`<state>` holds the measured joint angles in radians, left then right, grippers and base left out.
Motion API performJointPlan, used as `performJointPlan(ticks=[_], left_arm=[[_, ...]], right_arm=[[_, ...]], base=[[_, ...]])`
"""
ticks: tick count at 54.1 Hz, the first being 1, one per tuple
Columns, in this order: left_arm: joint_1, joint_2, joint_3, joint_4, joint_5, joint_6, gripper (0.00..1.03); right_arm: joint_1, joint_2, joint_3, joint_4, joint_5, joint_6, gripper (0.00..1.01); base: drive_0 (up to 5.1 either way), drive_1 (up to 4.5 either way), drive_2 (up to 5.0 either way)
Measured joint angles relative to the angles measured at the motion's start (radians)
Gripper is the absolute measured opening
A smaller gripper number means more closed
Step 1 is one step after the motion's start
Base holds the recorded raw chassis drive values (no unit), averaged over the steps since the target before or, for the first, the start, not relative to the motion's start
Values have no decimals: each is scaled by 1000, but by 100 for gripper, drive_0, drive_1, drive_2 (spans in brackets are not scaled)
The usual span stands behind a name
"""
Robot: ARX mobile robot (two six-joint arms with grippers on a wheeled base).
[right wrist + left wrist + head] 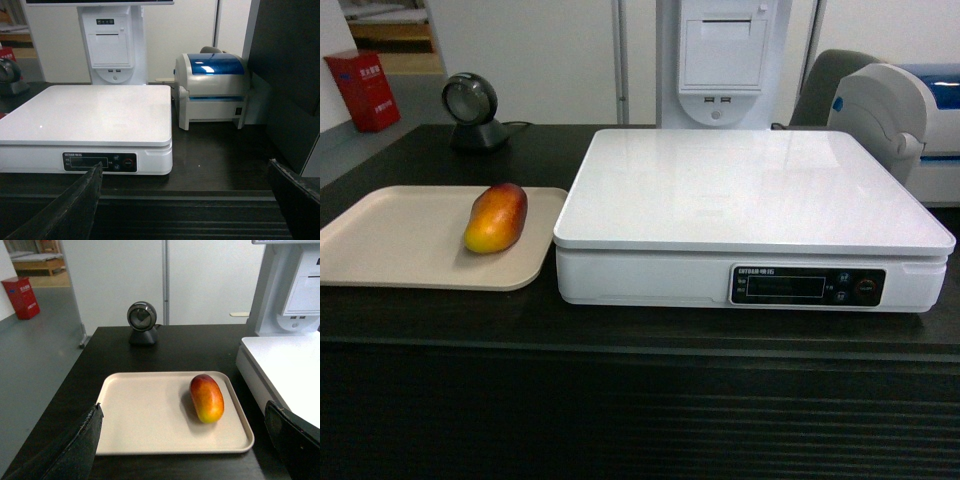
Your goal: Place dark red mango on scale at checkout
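Both my arms hang back off the dark ribbed-front checkout counter (640,400), jaws spread wide with nothing between them: left gripper (185,440) facing the beige flat tray (145,435), right gripper (182,205) facing the big white boxy scale (90,112). The red-orange oval mango (496,217) lies on the tray's right part, centre-left in the head view, beside the scale. Only the right wrist shows the grey-white printer with blue top (212,90) fully; neither gripper shows in the head view.
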<state>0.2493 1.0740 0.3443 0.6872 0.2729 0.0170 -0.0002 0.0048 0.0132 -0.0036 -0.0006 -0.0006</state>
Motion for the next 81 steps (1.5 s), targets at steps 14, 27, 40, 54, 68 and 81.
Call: performJointPlan(ticks=[14,27,40,54,68,81], left_arm=[[-101,837,658,-141,72,43,98],[-157,1054,953,-318,87,27,98],[-183,1123,1055,-408,78,3,98],[-215,1171,1106,-492,84,-35,98],[-231,1185,1121,-508,54,-34,98],[-241,1232,1143,-532,15,-32,98]], right_arm=[[0,0,0,0,0,0,98],[0,0,0,0,0,0,98],[0,0,0,0,0,0,98],[0,0,0,0,0,0,98],[0,0,0,0,0,0,98],[0,0,0,0,0,0,98]], base=[[0,0,0],[0,0,0],[0,0,0],[0,0,0],[0,0,0],[0,0,0]])
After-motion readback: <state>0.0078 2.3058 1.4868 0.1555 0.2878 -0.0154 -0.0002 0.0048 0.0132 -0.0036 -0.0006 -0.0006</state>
